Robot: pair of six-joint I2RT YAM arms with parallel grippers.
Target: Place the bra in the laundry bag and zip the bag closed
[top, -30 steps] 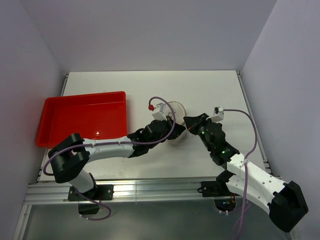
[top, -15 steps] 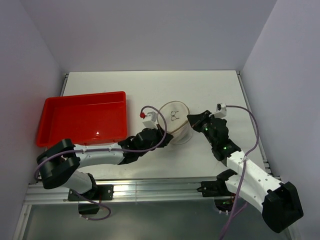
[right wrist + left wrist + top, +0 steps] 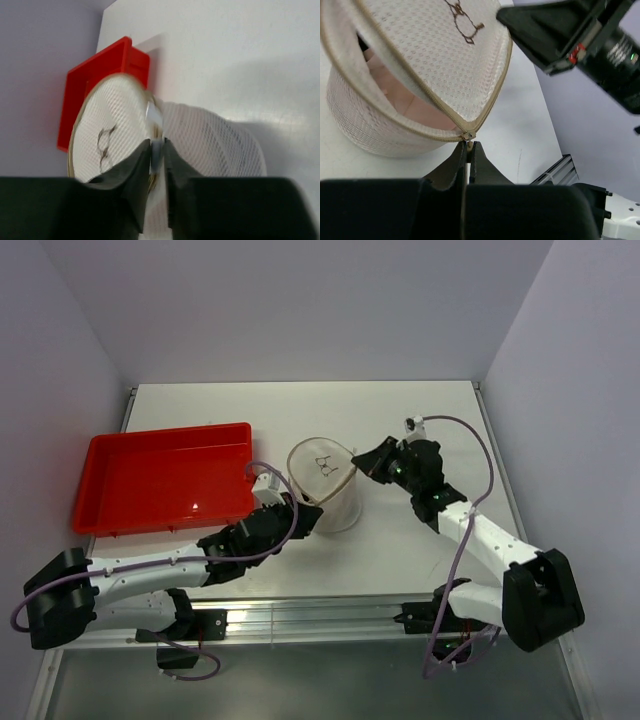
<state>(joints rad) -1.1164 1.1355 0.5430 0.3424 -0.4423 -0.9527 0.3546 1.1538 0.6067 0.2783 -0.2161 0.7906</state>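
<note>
Our left tool (image 3: 468,150), pressed together on the zipper pull (image 3: 467,135), has drawn back, dragging it round the laundry bag (image 3: 340,512), which now sits nearer the red tray (image 3: 165,480) than a second ago. Our right tool (image 3: 156,150) pinches the bag's rim. The bra (image 3: 395,95) shows inside; we judge the lid (image 3: 445,60) partly unzipped still.

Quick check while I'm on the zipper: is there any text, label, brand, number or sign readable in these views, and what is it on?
No readable words, numbers or brand names in any view.
Laundry bag, on its lid: one dark stitched mark, a small line figure rather than letters; what it depicts cannot be told.
Red tray: no marking visible.
</note>
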